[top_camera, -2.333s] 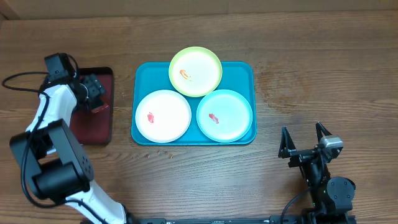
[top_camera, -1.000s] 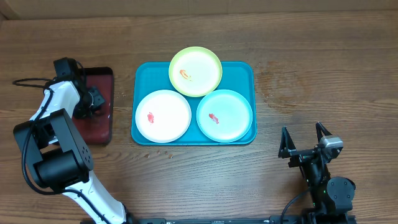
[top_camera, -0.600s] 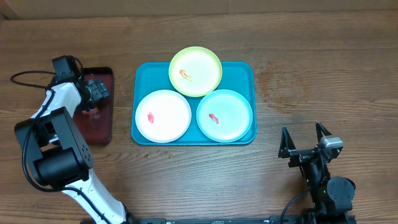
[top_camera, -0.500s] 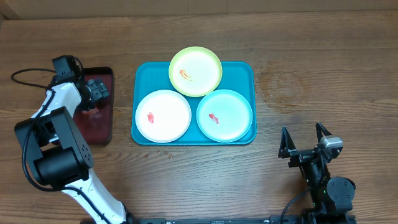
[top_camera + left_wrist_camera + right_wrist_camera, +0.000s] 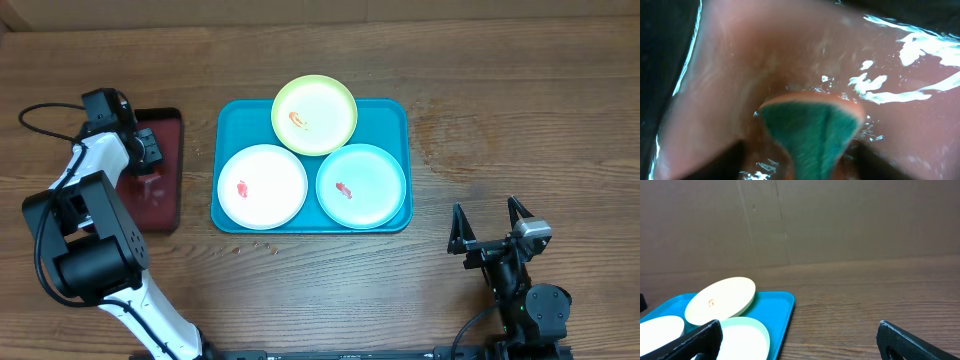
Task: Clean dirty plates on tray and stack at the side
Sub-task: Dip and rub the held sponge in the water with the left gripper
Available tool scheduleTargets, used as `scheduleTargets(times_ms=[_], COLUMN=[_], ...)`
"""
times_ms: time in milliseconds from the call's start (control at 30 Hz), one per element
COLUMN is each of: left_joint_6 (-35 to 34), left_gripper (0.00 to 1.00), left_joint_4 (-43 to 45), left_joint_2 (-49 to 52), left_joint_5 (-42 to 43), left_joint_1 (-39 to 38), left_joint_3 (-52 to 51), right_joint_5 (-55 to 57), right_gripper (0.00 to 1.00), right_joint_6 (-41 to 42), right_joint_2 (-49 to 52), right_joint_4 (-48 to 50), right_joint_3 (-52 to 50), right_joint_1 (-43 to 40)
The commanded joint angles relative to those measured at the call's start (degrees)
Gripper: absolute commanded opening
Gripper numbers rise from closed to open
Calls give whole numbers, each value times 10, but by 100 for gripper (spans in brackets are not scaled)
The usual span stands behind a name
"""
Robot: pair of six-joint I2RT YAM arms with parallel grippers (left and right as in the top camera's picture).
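Three dirty plates lie on the turquoise tray (image 5: 398,112): yellow-green (image 5: 314,114) at the back, overlapping the rim, white (image 5: 262,186) front left, mint (image 5: 361,186) front right, each with a red smear. My left gripper (image 5: 148,148) hangs low over the dark red tray (image 5: 165,205). In the left wrist view its dark fingers (image 5: 732,160) stand open either side of a creased green sponge (image 5: 812,125) with an orange edge, and wet tray shows in both gaps. My right gripper (image 5: 490,228) rests open at the front right, empty.
The red tray's floor (image 5: 765,55) is wet and shiny. A black cable (image 5: 40,115) loops left of the left arm. Small crumbs (image 5: 260,245) lie on the wood in front of the turquoise tray. From the right wrist, the yellow-green plate (image 5: 720,300) and tray corner (image 5: 782,310) sit ahead left.
The left jaws are less wide open than before, and the gripper has come down closer to the red tray. The plates and right arm have not moved.
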Motion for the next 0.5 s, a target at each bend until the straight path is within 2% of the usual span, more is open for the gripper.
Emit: scheduleTargets(times_ms=[0,100,133,167,233,300,400,433,467], left_joint_6=[-17,-41,-48,-51,-51,-51,-51,-51,-51], left_gripper=[100,100,90,68,40,4,5,27,75], left_joint_4=[-44,-81,-92,-105,-119,-131,-132,-128,-120], left_joint_2=[23,23,23,23,23,23,23,23,23], left_joint_5=[2,2,2,2,2,2,1,-1,-5], left_joint_1=[-3,-3,-3,-3,-3,-3,-3,-3,-3], left_joint_3=[-11,-11,-11,-11,-11,-11,-11,-11,-11], right_joint_5=[5,5,5,5,5,5,5,5,5], right_gripper=[100,100,100,100,100,100,100,100,100], right_joint_6=[-2,-2,-2,-2,-2,-2,-2,-2,-2], right_joint_2=[-4,-4,-4,-4,-4,-4,-4,-4,-4], right_joint_4=[3,3,3,3,3,3,3,3,3], right_joint_3=[-6,-6,-6,-6,-6,-6,-6,-6,-6], right_joint_1=[-2,-2,-2,-2,-2,-2,-2,-2,-2])
